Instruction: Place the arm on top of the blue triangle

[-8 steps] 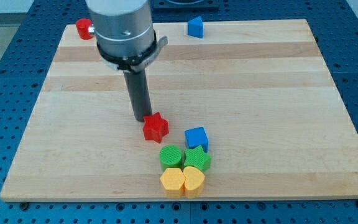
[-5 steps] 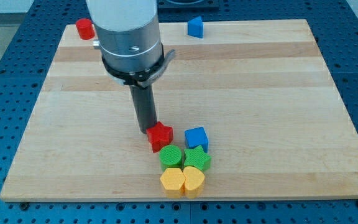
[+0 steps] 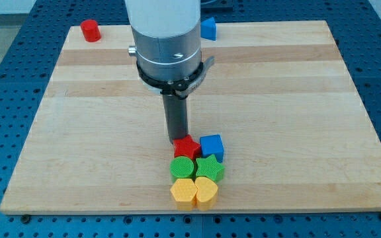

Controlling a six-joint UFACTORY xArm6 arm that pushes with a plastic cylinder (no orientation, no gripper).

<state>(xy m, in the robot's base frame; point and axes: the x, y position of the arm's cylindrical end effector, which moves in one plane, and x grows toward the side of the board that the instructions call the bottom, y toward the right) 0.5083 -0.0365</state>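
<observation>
My tip rests on the desk at the upper-left edge of the red star block, touching it or all but touching it, at about the star's 11 o'clock. The rod carries no gripper, so there is nothing to be clenched or released.

The blue triangle sits near the desk's far edge, at roughly 12 o'clock from my tip and well apart from it; its left part is hidden behind the arm's grey body.

The red star belongs to a tight cluster low on the desk. A blue cube lies just beside the star at its 3 o'clock. A green round block sits at the star's 6 o'clock, with a green star block next to it at 3 o'clock, under the blue cube. Below these, a yellow hexagonal block and a yellow heart-like block lie side by side and touching.

A red cylinder stands alone near the desk's far-left corner, at about 10 o'clock from my tip, well apart from everything else.
</observation>
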